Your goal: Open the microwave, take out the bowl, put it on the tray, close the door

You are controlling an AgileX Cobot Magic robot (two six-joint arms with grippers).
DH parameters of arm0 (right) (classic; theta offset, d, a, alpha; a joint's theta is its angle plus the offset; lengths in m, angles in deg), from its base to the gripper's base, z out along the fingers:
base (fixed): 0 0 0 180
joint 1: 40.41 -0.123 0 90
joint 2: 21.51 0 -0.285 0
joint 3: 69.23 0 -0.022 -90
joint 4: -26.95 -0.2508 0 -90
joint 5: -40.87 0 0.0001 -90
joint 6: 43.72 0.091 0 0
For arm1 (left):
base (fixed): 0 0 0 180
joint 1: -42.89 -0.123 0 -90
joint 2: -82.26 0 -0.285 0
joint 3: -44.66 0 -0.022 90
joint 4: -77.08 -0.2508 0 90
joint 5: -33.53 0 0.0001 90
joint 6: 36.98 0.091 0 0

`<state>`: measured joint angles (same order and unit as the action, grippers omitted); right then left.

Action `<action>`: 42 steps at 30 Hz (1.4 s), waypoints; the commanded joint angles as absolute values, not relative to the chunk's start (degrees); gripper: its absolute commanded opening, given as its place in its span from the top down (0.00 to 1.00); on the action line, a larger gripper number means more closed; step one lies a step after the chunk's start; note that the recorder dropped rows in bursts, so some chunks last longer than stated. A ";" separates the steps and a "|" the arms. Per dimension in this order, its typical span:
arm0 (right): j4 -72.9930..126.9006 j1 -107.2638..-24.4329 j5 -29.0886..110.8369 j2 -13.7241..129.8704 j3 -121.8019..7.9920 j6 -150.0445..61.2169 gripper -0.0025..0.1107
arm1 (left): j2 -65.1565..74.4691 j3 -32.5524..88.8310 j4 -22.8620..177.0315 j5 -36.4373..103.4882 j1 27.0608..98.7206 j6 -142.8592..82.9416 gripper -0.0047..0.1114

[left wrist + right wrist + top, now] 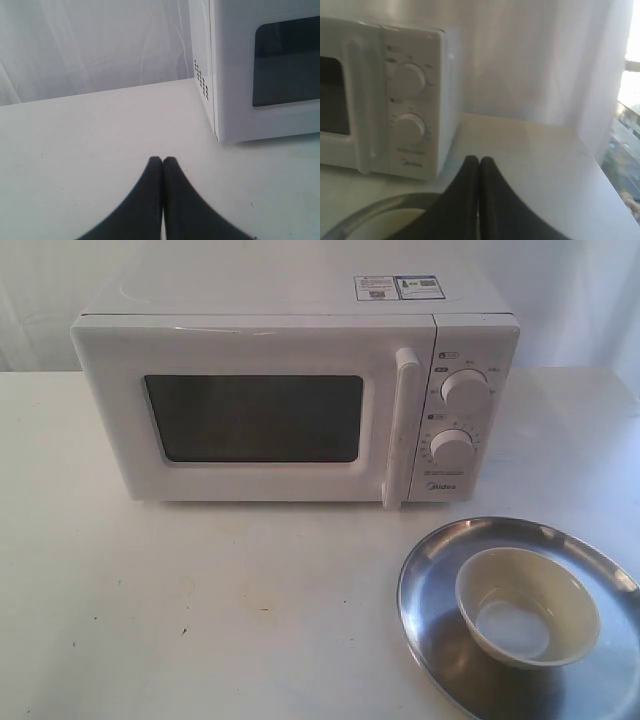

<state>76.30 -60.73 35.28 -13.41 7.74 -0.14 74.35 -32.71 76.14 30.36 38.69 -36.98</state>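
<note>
Right wrist view: R claw (479, 160) pressed together, empty, near tray (365, 210) rim, microwave (432, 100) ahead w/ door (337, 142) closed.

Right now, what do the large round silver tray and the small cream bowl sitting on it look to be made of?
Large round silver tray: metal, likely polished steel; it reflects light like a mirror. Small cream bowl: glossy ceramic or plastic, cannot tell which; opaque, smooth, with a soft sheen.
</note>
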 commanded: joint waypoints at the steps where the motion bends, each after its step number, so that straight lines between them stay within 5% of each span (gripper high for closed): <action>1: 48.75 -60.38 42.44 -13.72 7.99 -28.95 0.98 | 74.47 -32.55 76.59 30.15 38.93 -36.98 0.96; 6: 27.70 -57.29 47.87 -13.72 7.99 -47.51 0.98 | 74.47 -32.55 76.59 30.15 38.93 -36.98 0.96; 42: 27.79 -51.81 41.21 -13.72 7.99 -43.72 0.98 | 74.47 -32.55 76.59 30.15 38.93 -36.98 0.96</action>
<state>28.03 -52.05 41.40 -13.41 7.74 -43.72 74.35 -32.71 76.14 30.36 38.69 -36.98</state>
